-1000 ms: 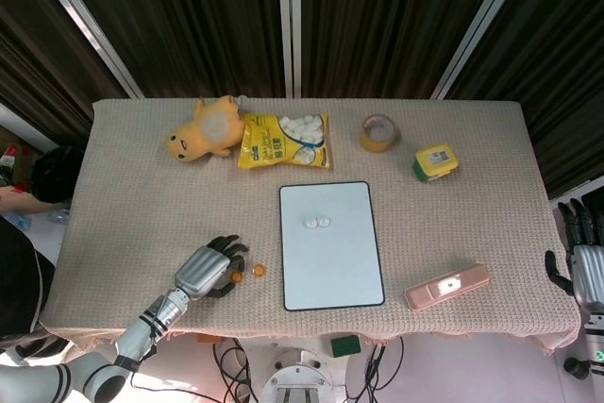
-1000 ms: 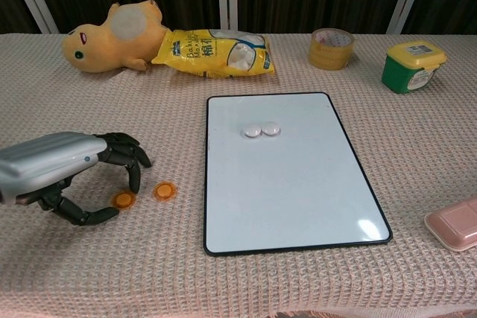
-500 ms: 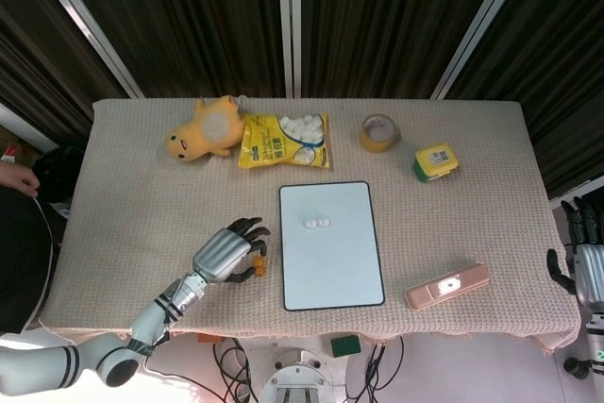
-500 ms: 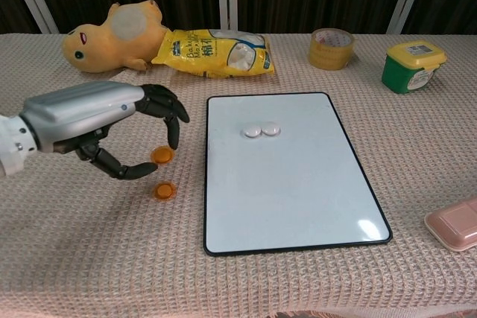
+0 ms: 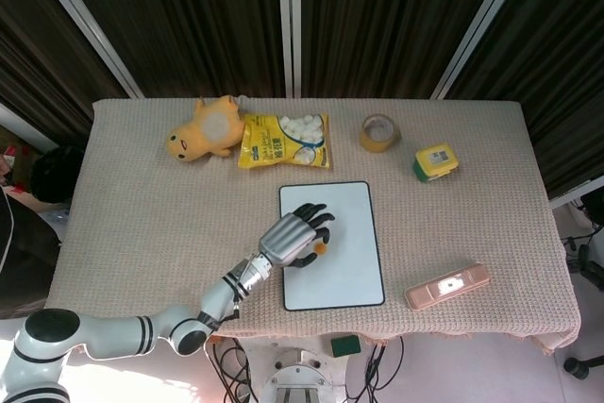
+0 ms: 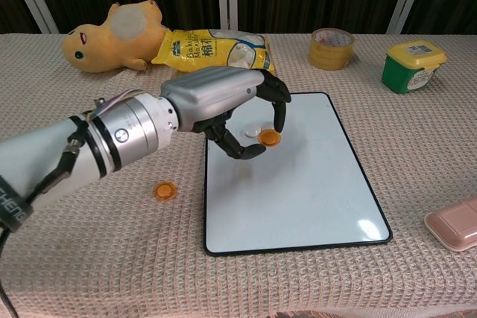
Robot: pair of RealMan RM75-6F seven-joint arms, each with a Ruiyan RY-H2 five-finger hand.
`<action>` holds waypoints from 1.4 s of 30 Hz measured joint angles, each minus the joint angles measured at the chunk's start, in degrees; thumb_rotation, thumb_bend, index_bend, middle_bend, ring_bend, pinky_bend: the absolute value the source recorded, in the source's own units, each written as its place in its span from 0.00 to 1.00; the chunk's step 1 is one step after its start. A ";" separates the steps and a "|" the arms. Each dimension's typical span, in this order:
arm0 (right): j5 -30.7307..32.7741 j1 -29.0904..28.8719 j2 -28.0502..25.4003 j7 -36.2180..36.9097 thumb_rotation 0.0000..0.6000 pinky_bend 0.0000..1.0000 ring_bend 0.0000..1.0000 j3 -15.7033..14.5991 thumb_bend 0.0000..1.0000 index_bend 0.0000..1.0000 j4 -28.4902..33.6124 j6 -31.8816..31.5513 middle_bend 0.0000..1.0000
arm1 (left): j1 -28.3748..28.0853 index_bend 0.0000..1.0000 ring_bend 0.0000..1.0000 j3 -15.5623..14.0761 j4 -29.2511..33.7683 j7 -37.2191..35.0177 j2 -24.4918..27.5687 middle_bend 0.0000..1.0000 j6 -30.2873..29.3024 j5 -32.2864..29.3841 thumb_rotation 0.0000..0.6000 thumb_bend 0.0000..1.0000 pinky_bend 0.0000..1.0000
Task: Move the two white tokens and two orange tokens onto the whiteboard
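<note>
One orange token (image 5: pixel 322 250) pinched in left hand (image 5: pixel 294 236), head view: carried from cloth to over whiteboard (image 5: pixel 351 276) in last sec. Chest view: 2nd orange token (image 6: pixel 165 191) on cloth left of board, a white token (image 6: pixel 252 132) peeks under the fingers. Right hand not visible.

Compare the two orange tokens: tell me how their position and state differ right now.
The held orange token is pinched by the left robot hand above the whiteboard; the loose orange token lies flat on the tablecloth, left of the board, touched by nothing. The held one is over its goal; the loose one is not yet moved. Both are small orange discs, alike in look.
</note>
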State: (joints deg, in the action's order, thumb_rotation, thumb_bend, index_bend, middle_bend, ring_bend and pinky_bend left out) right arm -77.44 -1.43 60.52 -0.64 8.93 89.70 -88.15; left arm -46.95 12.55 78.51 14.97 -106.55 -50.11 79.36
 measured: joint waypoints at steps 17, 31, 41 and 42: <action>0.06 -0.05 0.55 0.86 1.00 0.00 0.00 -0.07 0.48 0.00 -1.24 0.87 0.00 | -4.23 0.20 0.05 -0.02 -7.67 -0.66 -4.58 0.16 1.81 -3.29 1.00 0.33 0.14; -0.97 -0.44 0.71 -0.35 1.00 0.00 0.00 -0.32 0.48 0.00 -0.51 0.96 0.00 | 2.79 0.33 0.05 -5.16 9.46 3.70 9.79 0.15 -3.80 -4.78 1.00 0.32 0.14; -1.40 -1.28 1.32 -1.49 1.00 0.00 0.00 -0.44 0.48 0.00 -0.03 1.80 0.00 | 10.07 0.37 0.05 -14.35 18.90 2.06 20.32 0.17 -6.09 -3.86 1.00 0.32 0.14; -1.42 -1.29 1.27 -1.59 1.00 0.00 0.00 -0.43 0.48 0.00 0.06 1.79 0.00 | 10.39 0.37 0.05 -14.89 18.63 1.51 20.39 0.17 -6.20 -3.11 1.00 0.32 0.14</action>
State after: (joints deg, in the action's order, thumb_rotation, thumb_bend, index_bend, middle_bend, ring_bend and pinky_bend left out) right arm -78.86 -2.72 61.79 -2.23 8.50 89.76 -86.35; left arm -36.56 -2.35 97.14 16.48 -86.16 -56.31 76.26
